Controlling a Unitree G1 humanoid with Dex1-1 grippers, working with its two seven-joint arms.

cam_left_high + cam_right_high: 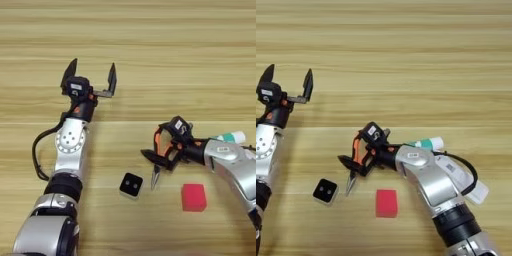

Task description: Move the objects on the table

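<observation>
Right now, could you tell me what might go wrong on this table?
The right gripper is open at the pliers, whose tip lies between the black block and red cube; a sideways move could knock either. The grip looks off-centre, so the pliers might swing or slip. The left gripper is open, far from them.

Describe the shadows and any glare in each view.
Left eye view: soft, short shadows below the red cube and black block; no glare on the table. Right eye view: same even light, a faint shadow beside the left gripper; the right gripper is open at the pliers.
</observation>
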